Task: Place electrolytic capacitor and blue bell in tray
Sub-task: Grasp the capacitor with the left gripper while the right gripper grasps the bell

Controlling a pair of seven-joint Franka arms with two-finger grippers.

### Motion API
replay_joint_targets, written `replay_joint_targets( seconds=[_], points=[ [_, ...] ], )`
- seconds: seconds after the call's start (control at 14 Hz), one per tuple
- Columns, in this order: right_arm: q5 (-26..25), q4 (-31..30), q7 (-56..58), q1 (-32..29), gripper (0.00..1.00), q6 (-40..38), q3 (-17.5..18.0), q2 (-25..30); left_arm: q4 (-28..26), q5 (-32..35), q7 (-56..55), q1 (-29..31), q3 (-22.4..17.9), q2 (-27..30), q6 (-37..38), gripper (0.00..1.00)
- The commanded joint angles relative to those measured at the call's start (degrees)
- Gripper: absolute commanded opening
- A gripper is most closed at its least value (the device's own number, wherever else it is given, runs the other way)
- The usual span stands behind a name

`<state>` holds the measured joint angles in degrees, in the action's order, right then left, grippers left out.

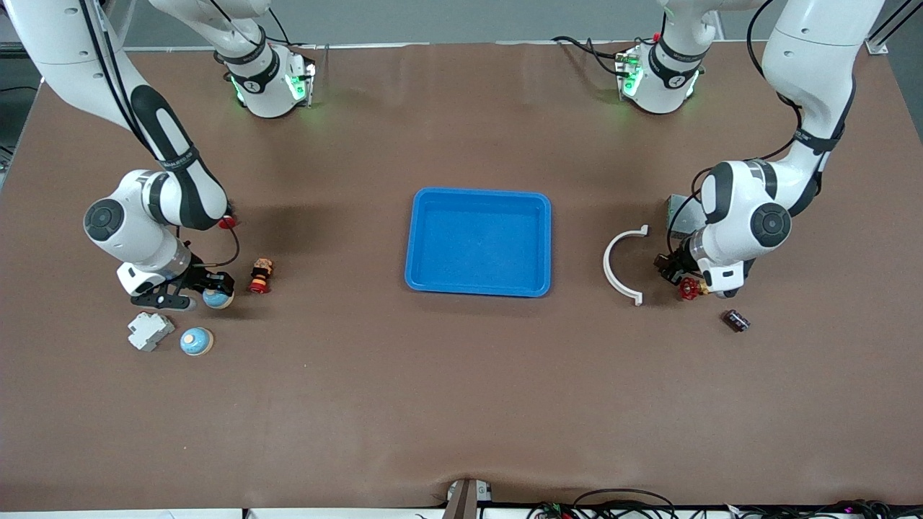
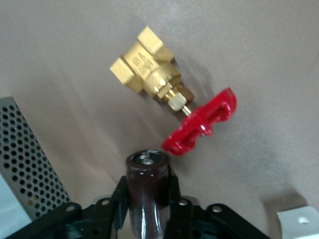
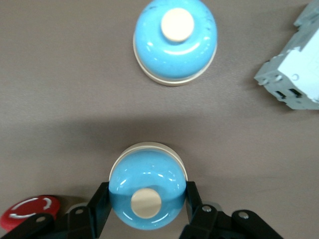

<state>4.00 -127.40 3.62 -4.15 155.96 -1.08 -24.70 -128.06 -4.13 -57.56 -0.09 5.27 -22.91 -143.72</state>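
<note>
Brown capacitor (image 2: 146, 191) upright in left gripper (image 2: 146, 199) | bell (image 3: 147, 191) in right gripper (image 3: 147, 209)

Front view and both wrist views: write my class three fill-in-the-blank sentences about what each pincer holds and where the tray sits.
1. The left pincer is shut on the ____.
2. The right pincer grips one blue bell; a second bell lies ____ to the front camera.
3. Nothing lies in the ____.

Missing words: capacitor; nearer; tray

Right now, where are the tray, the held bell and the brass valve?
tray (image 1: 479, 241): front view, bare floor.
held blue bell (image 3: 145, 191): right wrist view, dome.
brass valve (image 2: 144, 67): left wrist view, body.
</note>
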Motion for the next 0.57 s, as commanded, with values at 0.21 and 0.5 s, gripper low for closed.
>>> replay_joint_targets(
  seconds=[0.21, 0.5],
  points=[
    [1.1, 2.7, -8.8, 4.9, 0.0, -13.2, 0.0, 6.3, 2.9, -1.1, -8.8, -1.2, 4.6, 6.4, 5.9, 0.0],
    [1.1, 2.5, -21.7, 12.1, 0.0, -18.3, 0.0, 11.2, 10.9, -0.8, -25.7, -1.4, 12.7, 7.9, 15.5, 0.0]
  ],
)
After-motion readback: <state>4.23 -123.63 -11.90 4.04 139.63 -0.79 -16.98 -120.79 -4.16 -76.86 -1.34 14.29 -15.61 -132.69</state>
